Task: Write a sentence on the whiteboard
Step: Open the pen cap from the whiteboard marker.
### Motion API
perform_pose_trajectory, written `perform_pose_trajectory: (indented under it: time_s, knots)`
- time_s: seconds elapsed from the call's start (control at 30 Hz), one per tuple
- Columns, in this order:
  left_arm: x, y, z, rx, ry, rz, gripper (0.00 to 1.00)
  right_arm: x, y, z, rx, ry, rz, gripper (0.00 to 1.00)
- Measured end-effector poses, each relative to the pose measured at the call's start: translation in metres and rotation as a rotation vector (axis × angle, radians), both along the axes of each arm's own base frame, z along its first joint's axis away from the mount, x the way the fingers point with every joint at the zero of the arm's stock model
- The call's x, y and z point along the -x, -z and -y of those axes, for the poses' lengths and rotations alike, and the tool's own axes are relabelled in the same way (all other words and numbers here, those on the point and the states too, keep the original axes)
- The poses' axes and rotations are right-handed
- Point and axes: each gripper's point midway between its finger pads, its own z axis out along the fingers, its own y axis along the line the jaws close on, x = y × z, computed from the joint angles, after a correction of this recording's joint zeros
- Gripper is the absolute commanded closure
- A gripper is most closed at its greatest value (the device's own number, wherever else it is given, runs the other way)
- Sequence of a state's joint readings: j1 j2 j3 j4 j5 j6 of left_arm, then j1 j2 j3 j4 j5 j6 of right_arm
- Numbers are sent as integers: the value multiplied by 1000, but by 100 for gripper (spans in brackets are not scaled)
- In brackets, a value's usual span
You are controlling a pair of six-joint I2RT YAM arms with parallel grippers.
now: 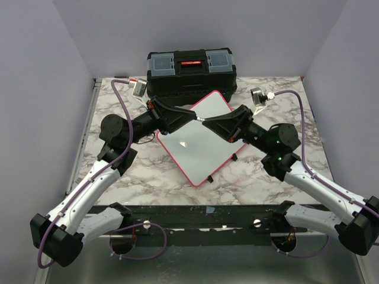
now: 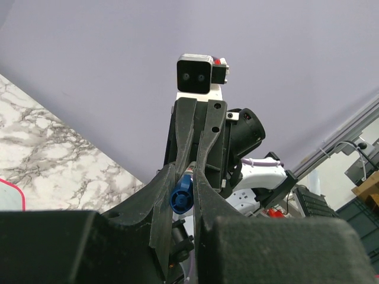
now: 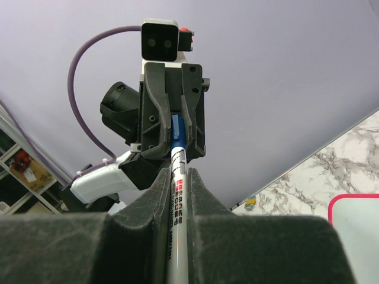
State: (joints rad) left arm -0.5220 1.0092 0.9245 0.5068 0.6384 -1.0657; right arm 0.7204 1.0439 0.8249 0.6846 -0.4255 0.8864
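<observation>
The whiteboard (image 1: 195,157) lies flat at the middle of the marble table (image 1: 266,177), turned cornerwise, with its far corner close to the black toolbox (image 1: 190,72). Its surface looks blank, with none of the sentence on it yet. It is probably thin, stiff and light, with a slick face, so it is likely to skate on the stone under pen pressure. The red rim or a bare corner is the sensible place to pin it. The marker (image 3: 176,236) is judged light and rigid, with a smooth barrel that could twist in a loose pinch, so the grip belongs on the barrel well behind the tip. The left gripper (image 1: 192,118) reaches in over the board, its fingers (image 2: 160,219) closed tight on the blue cap (image 2: 182,198) at the marker's end. Directly opposite, the right gripper (image 1: 214,123) meets it nose to nose above the whiteboard. Its fingers (image 3: 198,195) are pinched on the white barrel just below the cap, and the marker runs back between them toward the wrist. Neither gripper touches the board.
</observation>
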Motion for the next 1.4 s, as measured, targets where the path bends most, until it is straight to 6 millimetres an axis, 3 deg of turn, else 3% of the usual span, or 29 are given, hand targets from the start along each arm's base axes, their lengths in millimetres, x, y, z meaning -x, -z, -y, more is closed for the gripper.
perform_pose_trajectory:
  time_s: [0.73, 1.4]
  knots:
    - [3, 9, 5, -25, 33, -37, 100, 2, 13, 8, -8, 28, -13, 99]
    - [0, 32, -11, -98, 79, -120, 100, 9, 34, 10, 54, 37, -26, 99]
